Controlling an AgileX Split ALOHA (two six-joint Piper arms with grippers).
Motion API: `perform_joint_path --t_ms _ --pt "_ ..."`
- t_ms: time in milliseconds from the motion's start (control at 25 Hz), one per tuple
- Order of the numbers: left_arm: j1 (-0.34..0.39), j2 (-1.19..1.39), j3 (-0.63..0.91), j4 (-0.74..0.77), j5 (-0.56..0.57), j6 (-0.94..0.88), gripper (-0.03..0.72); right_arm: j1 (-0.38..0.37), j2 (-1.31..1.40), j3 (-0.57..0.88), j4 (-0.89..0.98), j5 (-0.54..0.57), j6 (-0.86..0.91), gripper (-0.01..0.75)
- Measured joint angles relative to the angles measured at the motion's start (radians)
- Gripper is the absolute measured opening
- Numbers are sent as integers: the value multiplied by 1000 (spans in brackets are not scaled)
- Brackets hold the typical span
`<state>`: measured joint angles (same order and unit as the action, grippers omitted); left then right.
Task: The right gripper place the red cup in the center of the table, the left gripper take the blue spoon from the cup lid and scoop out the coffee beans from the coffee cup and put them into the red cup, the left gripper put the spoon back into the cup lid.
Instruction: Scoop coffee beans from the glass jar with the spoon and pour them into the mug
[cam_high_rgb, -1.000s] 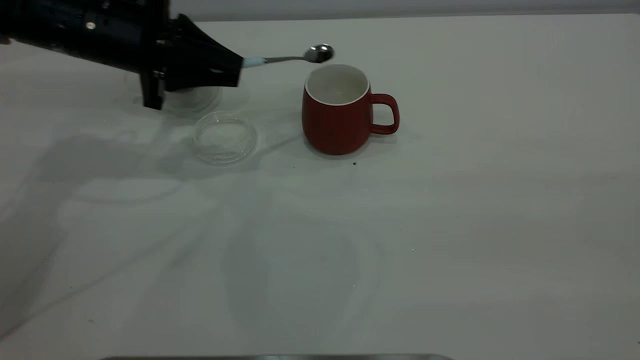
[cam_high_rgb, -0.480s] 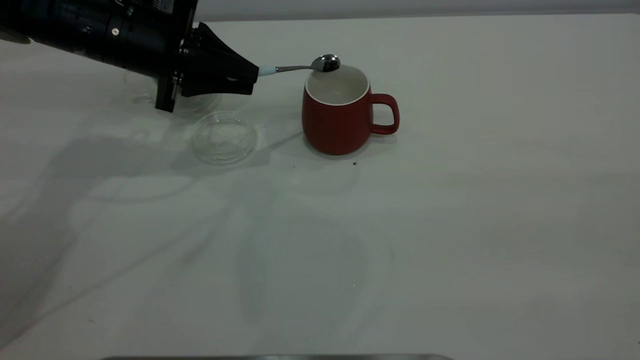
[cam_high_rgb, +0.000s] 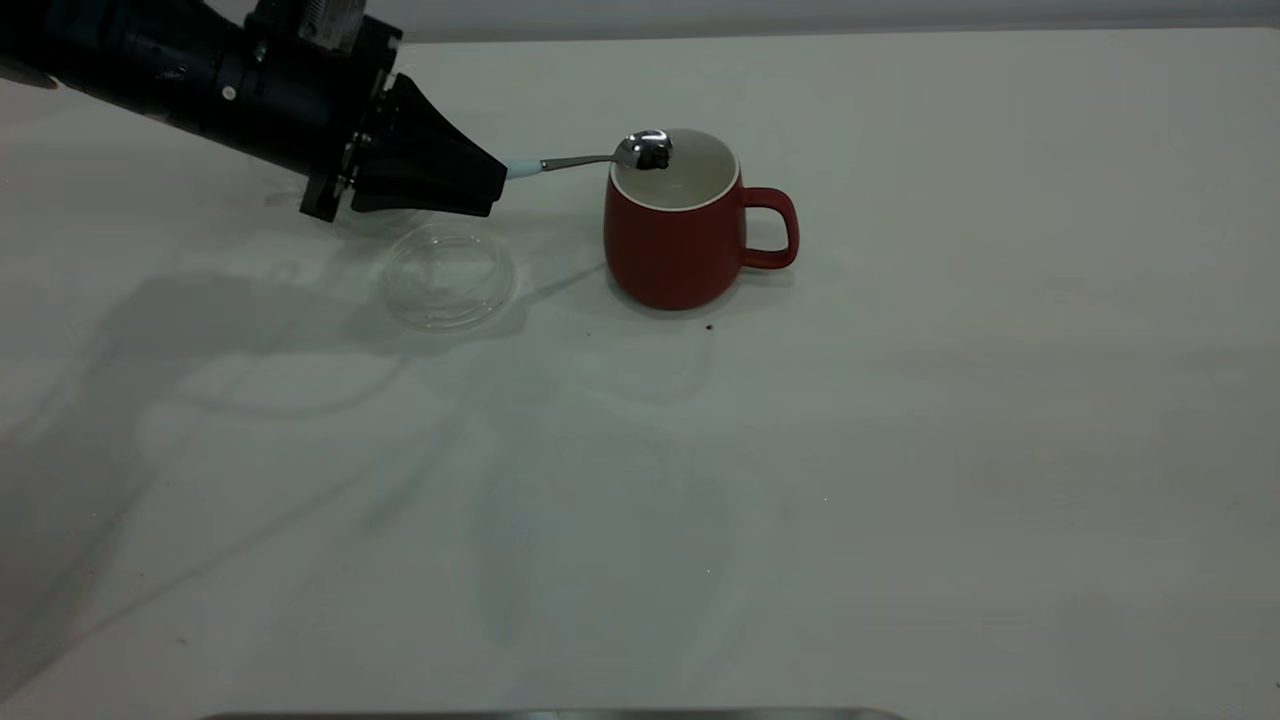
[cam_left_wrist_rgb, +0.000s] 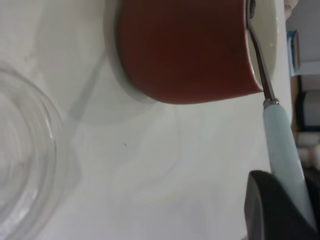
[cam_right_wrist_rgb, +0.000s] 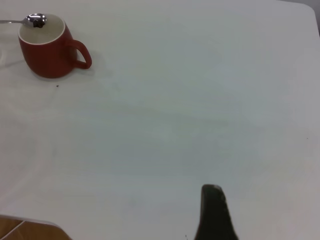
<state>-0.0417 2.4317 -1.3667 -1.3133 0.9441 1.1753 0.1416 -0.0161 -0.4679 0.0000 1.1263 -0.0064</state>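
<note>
mug (cam_high_rgb: 672, 240) placed | left gripper (cam_high_rgb: 478, 182) pinches spoon (cam_high_rgb: 640, 152) handle, beans (cam_high_rgb: 660, 157) beyond jaws at mug rim | left: tip, return to lid (cam_high_rgb: 447, 277) | right gripper: can't tell

A small dark crumb (cam_high_rgb: 709, 326) lies alone on the table (cam_high_rgb: 900, 450). A grey strip (cam_high_rgb: 550, 714) runs along the exterior view's bottom edge, and a grey wall (cam_high_rgb: 800, 14) shows behind the table's far edge. In the right wrist view a brown wooden patch (cam_right_wrist_rgb: 20, 231) shows past a corner of the table. The left wrist view shows a blurred blue shape (cam_left_wrist_rgb: 293, 46) and a dark shape (cam_left_wrist_rgb: 306, 107) beyond the table's edge; what they are cannot be told.
</note>
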Motion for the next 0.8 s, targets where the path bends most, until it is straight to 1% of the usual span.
perform_joint_path --t_ms 240,440,800 --pt "0 0 0 -1 -15 101 123 0 0 0 0 0 0 550" --pt "0 0 0 -36 -16 167 123 0 0 0 0 0 0 550" --pt "0 0 0 -58 -1 183 123 0 0 0 0 0 0 550"
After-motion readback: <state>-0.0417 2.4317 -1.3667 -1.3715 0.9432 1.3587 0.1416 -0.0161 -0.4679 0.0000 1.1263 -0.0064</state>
